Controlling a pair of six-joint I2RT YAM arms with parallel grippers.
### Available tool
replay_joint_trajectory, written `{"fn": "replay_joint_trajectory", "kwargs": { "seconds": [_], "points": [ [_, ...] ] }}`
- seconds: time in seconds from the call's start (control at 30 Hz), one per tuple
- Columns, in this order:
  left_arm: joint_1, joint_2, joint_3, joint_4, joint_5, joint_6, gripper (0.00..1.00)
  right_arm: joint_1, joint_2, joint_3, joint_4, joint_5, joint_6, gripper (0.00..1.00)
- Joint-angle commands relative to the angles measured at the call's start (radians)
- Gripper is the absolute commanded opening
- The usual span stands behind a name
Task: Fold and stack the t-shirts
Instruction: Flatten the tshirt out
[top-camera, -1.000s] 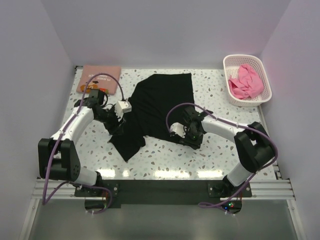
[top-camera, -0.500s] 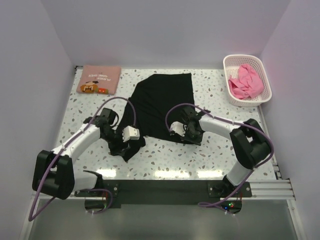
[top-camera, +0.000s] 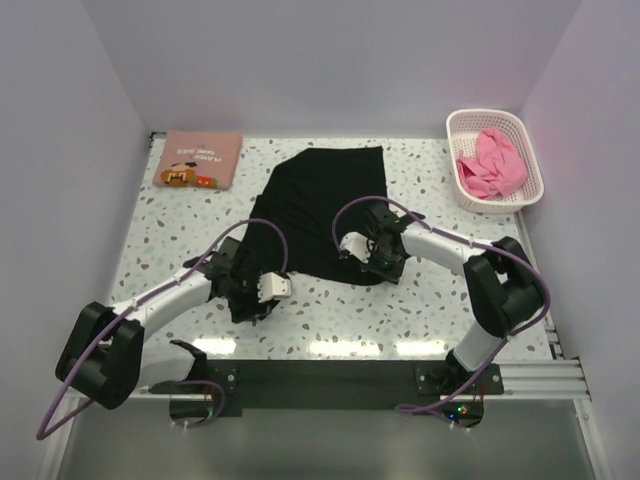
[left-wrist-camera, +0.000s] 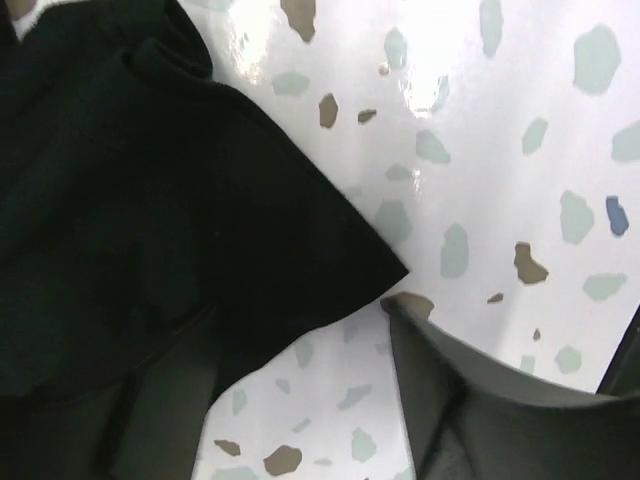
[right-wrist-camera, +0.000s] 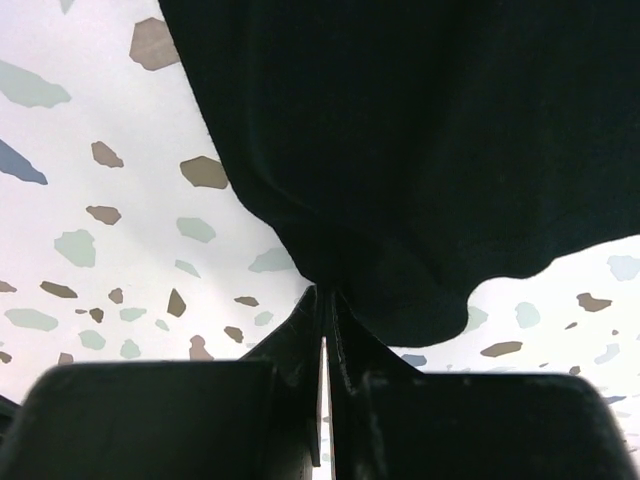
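One grip on the hem: right claw (right-wrist-camera: 322, 300) clamped, left claw (left-wrist-camera: 290, 350) gaping.
The right claw pinched the near hem of the black t-shirt (top-camera: 320, 195). The left claw straddled the shirt's near-left corner with its fingers wide apart, gripping nothing. From both claws the shirt ran lengthwise across the bench (top-camera: 420, 300) toward the far edge, so the fold would probably carry the hem away from the arms.

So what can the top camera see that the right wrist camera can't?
Only the top camera shows the basket holding the bright pink t-shirt, and the printed salmon-pink t-shirt folded in the far left corner. Only the right wrist camera shows, up close, the right claw shut, its tips pinching the black t-shirt at its edge. Both show the black t-shirt lying on the speckled table.
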Motion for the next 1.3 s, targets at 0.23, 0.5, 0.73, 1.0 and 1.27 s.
{"fn": "replay_joint_trajectory", "kwargs": {
  "seconds": [0.23,0.5,0.73,1.0,1.27],
  "points": [
    [0.125,0.047,0.092,0.056,-0.106,-0.038,0.00,-0.081,-0.163,0.114,-0.015,0.008,0.057,0.00],
    [0.337,0.133,0.518,-0.138,0.112,-0.047,0.00,-0.161,-0.190,0.283,-0.028,0.011,0.036,0.00],
    [0.473,0.185,0.761,-0.130,0.249,-0.185,0.00,-0.169,-0.234,0.392,0.088,0.094,0.077,0.00],
    [0.625,0.209,1.082,-0.043,0.319,-0.413,0.00,-0.175,-0.266,0.628,0.182,0.186,0.140,0.00],
    [0.791,0.119,1.177,0.174,0.370,-0.663,0.00,-0.175,-0.334,0.838,0.240,0.252,0.149,0.00]
  ]
}}
